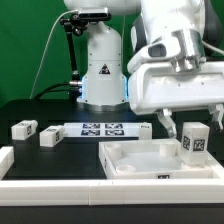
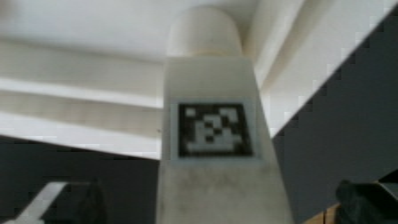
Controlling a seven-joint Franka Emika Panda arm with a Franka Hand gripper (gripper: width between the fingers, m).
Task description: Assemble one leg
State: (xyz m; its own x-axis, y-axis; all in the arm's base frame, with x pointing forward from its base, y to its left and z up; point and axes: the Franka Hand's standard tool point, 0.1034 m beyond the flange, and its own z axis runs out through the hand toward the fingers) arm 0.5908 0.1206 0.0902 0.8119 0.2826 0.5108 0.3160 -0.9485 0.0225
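At the right of the exterior view, the gripper (image 1: 187, 133) hung over the near right corner of the wide white square piece (image 1: 135, 160), which lay on the black table (image 1: 60, 160) in the lower middle of the frame. Its jaws stood apart, and between and just below them a leg (image 1: 194, 141) stood upright with its coded tag facing the camera, its foot at the corner of the square piece. Whether the fingers touched it could not be told from here. In the left of the frame two more legs lay on the table, one (image 1: 24, 127) near the left edge and another (image 1: 50, 136) just to its right. The marker board (image 1: 103, 129) lay flat behind the square piece, in the middle of the frame. A white robot base (image 1: 102, 65) rose in the upper middle.

In the wrist view the leg (image 2: 217, 150) filled the centre as a tall white post, its tag in the middle. The square piece (image 2: 89, 90) spread behind it across the upper frame. One fingertip (image 2: 50, 203) showed in the lower left corner and the other (image 2: 370, 198) in the lower right, both clear of the leg.
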